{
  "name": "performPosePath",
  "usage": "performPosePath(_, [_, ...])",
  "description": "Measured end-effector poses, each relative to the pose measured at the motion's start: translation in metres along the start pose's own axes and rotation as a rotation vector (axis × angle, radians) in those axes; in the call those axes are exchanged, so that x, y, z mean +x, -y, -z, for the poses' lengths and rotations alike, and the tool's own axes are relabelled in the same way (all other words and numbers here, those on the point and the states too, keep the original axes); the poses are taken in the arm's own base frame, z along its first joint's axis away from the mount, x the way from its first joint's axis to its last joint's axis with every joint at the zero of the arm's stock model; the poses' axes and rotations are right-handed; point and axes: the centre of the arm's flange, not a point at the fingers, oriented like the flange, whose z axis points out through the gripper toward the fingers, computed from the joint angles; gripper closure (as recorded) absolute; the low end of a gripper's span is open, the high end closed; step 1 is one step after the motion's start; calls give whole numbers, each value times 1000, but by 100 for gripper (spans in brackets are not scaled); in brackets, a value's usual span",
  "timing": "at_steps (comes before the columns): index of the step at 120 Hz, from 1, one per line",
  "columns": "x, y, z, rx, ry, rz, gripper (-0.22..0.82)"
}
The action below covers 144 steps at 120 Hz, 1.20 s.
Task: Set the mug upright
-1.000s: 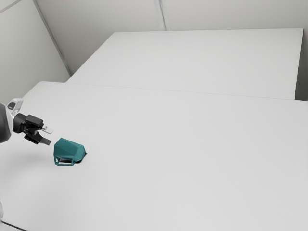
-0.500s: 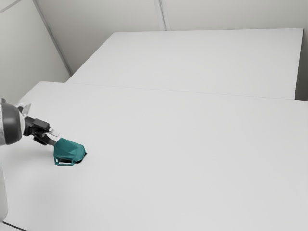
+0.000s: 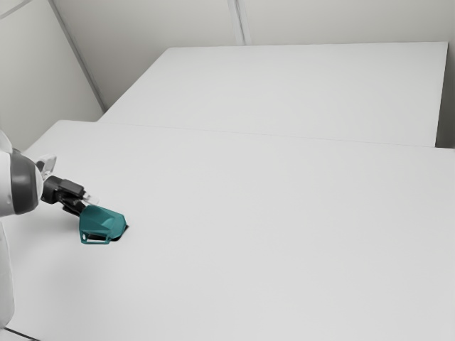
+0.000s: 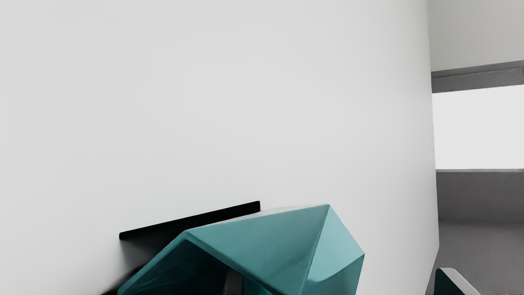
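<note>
The teal faceted mug [image 3: 104, 221] lies on its side on the white table, its mouth facing my hand and its handle on the side nearer the exterior view's bottom. My gripper [image 3: 88, 204] is at the mouth end, fingers apart. In the wrist view the open gripper [image 4: 342, 282] straddles the wall of the mug [image 4: 258, 246]: a dark fingertip [image 4: 233, 283] is inside the mouth, while the other fingertip [image 4: 452, 282] stands outside, with a gap to the wall. The inner finger's tip is partly hidden by the mug in the exterior view.
The white table [image 3: 270, 234] extends around the mug, with another white surface [image 3: 284, 92] behind it. A black strip [image 4: 192, 220] shows beside the mug in the wrist view. Pale walls [image 3: 163, 28] stand at the back.
My hand has moved toward the exterior view's right and slightly down, bringing one finger into the mug's mouth. The mug has stayed in place.
</note>
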Motion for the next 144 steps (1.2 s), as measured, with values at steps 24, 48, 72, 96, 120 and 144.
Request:
performPosePath(24, [0,2,-4,-7,5,-6,44])
performPosePath(48, [1,2,-8,-17,10,-10,60])
performPosePath(72, [2,-1,-10,-32,14,-18,68])
performPosePath(96, [5,-9,-11,-69,-2,-37,75])
performPosePath(120, [13,-30,-10,-120,-23,-82,78])
performPosePath(144, [33,-82,-10,-130,-10,-177,78])
